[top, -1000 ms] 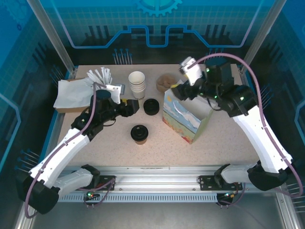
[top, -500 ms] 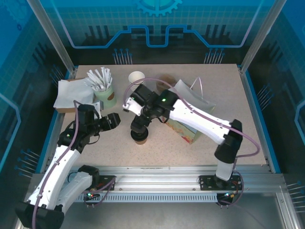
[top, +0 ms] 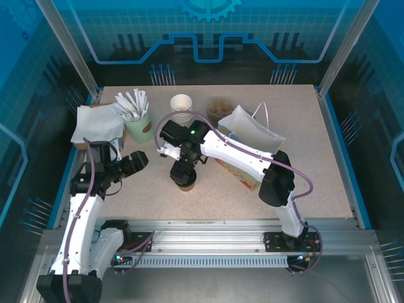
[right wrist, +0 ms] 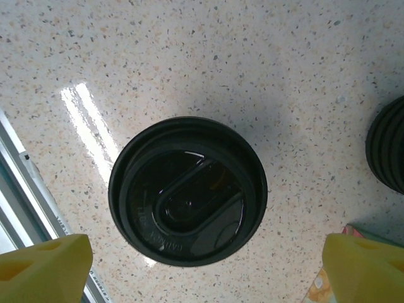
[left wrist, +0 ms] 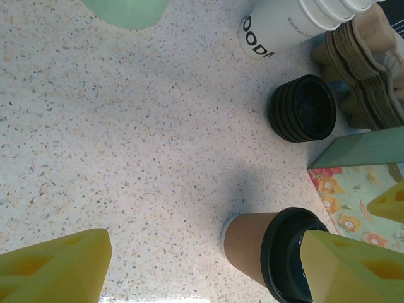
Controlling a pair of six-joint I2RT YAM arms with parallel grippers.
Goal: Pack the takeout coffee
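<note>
The takeout coffee (top: 186, 184), a brown paper cup with a black lid, stands upright near the table's middle. My right gripper (top: 182, 172) hangs directly over it, open. From the right wrist the lid (right wrist: 187, 199) sits below and between the two yellow fingers, and neither touches it; the gripper (right wrist: 202, 268) holds nothing. My left gripper (top: 135, 163) is open to the left of the cup and apart from it. In the left wrist view the cup (left wrist: 255, 243) stands ahead and to the right of that gripper (left wrist: 202, 278).
A floral paper bag (top: 252, 136) stands open right of the cup. A stack of black lids (left wrist: 303, 108), white cups (top: 182, 105), cardboard carriers (top: 219, 107) and a green cup of white sticks (top: 139, 125) line the back. Paper napkins (top: 95, 125) lie at the far left.
My right arm swung from the bag across to above the coffee cup, and its jaws opened wider. My left arm drew back to the left, and its jaws opened too.
</note>
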